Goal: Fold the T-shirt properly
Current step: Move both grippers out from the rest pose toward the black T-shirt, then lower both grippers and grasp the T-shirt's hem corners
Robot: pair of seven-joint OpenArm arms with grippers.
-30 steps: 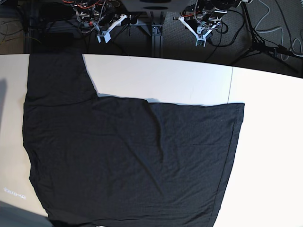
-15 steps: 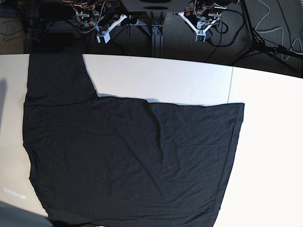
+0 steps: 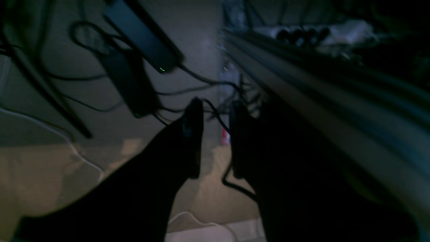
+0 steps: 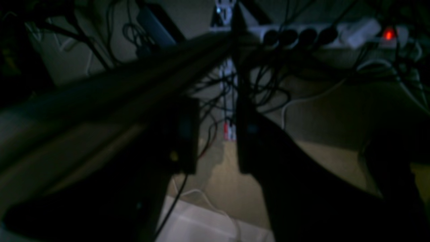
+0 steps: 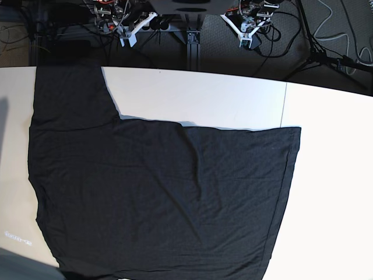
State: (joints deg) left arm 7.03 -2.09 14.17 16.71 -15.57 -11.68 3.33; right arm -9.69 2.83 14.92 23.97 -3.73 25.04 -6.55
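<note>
The black T-shirt (image 5: 157,192) lies spread flat on the white table (image 5: 204,96), with one sleeve (image 5: 70,96) reaching to the far left edge. Its rainbow neck band is not in view. My left gripper (image 5: 249,39) hangs behind the table's far edge at the upper right, open and empty. It also shows in the left wrist view (image 3: 215,134) with its jaws apart over the floor. My right gripper (image 5: 127,39) hangs behind the far edge at the upper left, open and empty, and it shows in the right wrist view (image 4: 216,134).
A metal frame post (image 5: 192,44) stands between the arms. Cables and a power strip (image 4: 302,33) lie on the floor behind the table. A tripod leg (image 5: 317,52) is at the upper right. A seam (image 5: 285,105) runs across the table.
Both grippers have drawn back, further from the table's far edge. The T-shirt has not moved.
</note>
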